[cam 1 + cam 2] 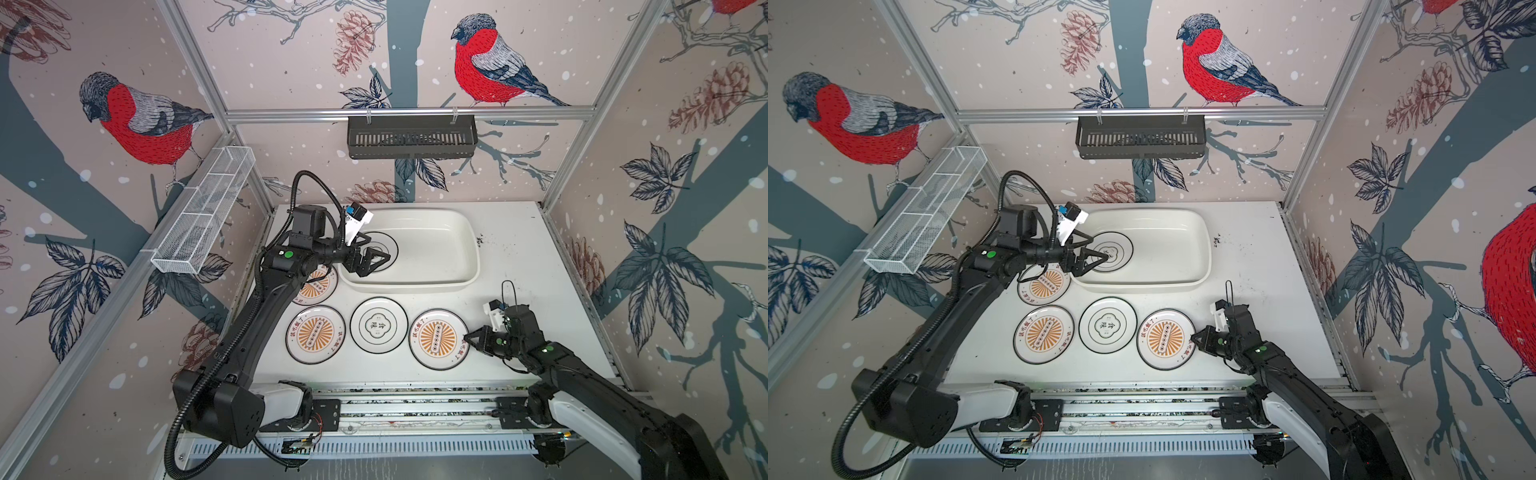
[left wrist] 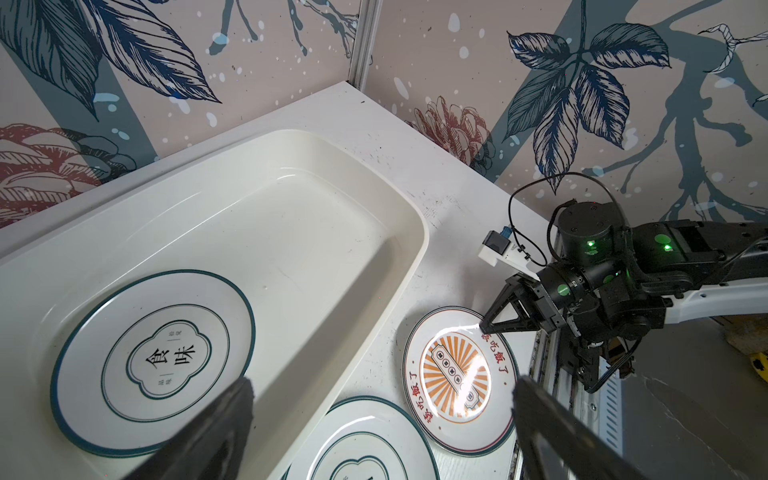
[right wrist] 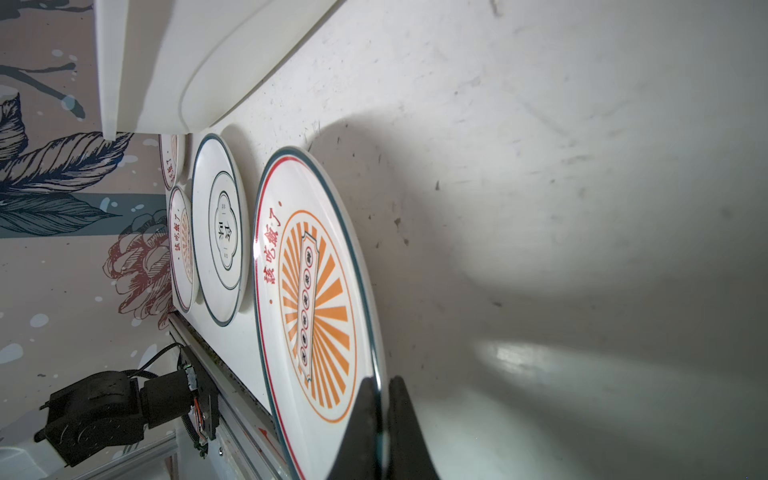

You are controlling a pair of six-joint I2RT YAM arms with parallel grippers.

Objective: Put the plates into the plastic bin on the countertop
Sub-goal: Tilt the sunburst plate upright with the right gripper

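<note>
Right arm [image 1: 582, 374] stretched low, fingers [image 3: 359, 419] pinching the sunburst plate [image 3: 320, 291].

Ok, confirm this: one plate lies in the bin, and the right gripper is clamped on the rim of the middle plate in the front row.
Wrong plate. The right gripper is clamped on the rim of the orange sunburst plate at the row's right end, as the right wrist view shows. One plate does lie in the bin.
</note>
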